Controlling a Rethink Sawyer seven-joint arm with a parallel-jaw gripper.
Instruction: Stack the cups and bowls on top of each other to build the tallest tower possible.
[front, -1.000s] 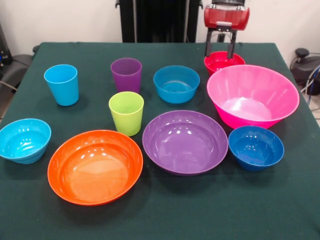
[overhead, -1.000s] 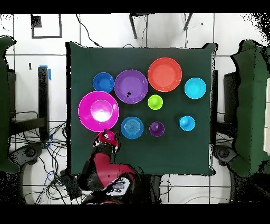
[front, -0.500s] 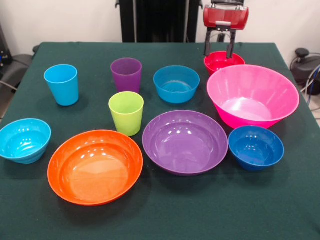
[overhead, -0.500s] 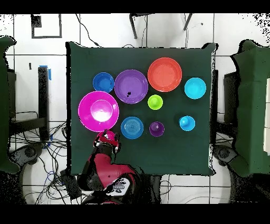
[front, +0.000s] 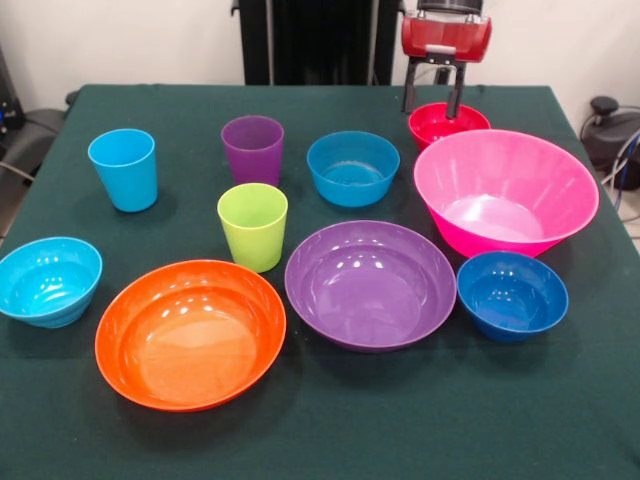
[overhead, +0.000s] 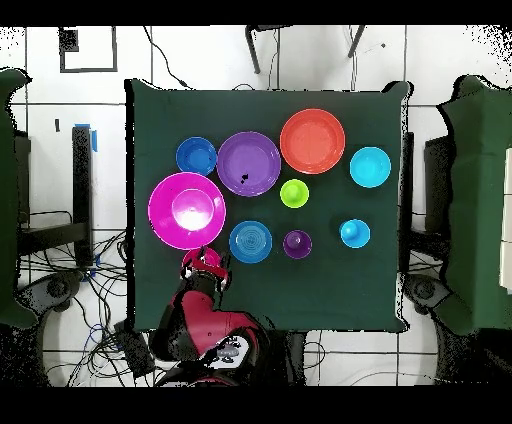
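- The hand (front: 431, 100) hangs over the red bowl (front: 447, 122) at the far side of the desk (front: 560, 420), its two dark fingers (front: 409, 92) spread apart and straddling the bowl's back rim, gripping nothing; whether the tips touch the rim cannot be told.
- The red bowl sits upright, just behind the big pink bowl (front: 505, 188), whose rim hides its front edge.
- To the side of the red bowl stands the blue bowl (front: 352, 167), then the purple cup (front: 252, 148) and the light blue cup (front: 123, 168), all in a loose back row.
- The lime green cup (front: 252, 225) stands upright just in front of the purple cup.
- In the front row lie the dark blue bowl (front: 512, 294), the wide purple bowl (front: 370, 283), the wide orange bowl (front: 190, 332) and the cyan bowl (front: 48, 280).
- The two wide bowls lie close side by side.
- Every piece stands alone on the green cloth; none is nested in another.
- From overhead, the red arm (overhead: 205, 325) reaches in from the desk's edge beside the pink bowl.
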